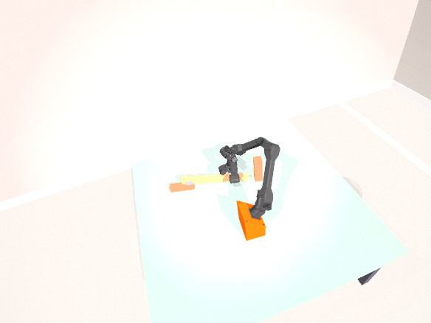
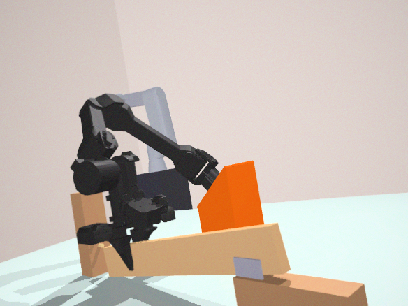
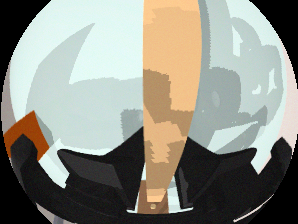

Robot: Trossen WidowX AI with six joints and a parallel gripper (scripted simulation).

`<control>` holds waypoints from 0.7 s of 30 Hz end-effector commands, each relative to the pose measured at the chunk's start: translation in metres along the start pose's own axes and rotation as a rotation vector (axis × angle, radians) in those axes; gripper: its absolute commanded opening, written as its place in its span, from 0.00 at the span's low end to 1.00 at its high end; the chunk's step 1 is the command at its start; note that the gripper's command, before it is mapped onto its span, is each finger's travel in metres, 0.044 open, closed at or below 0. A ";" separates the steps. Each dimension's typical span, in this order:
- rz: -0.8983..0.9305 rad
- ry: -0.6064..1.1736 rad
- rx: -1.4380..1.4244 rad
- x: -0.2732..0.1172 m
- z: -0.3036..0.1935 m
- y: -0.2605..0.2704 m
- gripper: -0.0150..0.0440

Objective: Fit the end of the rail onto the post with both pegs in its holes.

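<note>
The long pale rail slopes down toward the post. Its far end rests in the grey bracket on the low footboard block. Its near end is down at the table, with a small gap to the upright post. A peg shows in that gap, near the height of the rail end's top edge; the other peg is not clear. My gripper is shut on the rail near its post end, one finger on each side. The holes are hidden.
The orange base block of my arm stands on the table beside the rail. My arm arches above the rail near the post. A grey-blue shape and a dark block stand behind the arm in the exterior view.
</note>
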State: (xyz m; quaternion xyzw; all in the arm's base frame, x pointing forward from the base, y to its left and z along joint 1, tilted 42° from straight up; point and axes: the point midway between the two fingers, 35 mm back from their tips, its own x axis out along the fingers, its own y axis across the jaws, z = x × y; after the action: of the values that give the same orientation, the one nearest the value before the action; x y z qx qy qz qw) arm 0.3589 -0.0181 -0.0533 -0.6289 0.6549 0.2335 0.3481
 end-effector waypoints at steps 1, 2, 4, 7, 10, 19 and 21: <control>0.000 0.005 -0.001 -0.002 0.000 0.000 0.25; 0.000 0.005 -0.001 -0.003 0.000 0.000 0.25; 0.000 0.005 -0.001 -0.004 0.000 0.000 0.25; 0.000 0.005 -0.001 -0.005 0.000 0.000 0.25; 0.000 0.005 -0.001 -0.007 0.000 0.000 0.25; 0.000 0.005 -0.001 -0.011 0.000 -0.001 0.25; 0.000 0.005 -0.001 -0.012 0.000 -0.001 0.25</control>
State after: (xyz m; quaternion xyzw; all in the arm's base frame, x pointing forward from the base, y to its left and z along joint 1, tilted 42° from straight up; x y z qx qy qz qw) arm 0.3576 -0.0153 -0.0468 -0.6278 0.6595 0.2304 0.3434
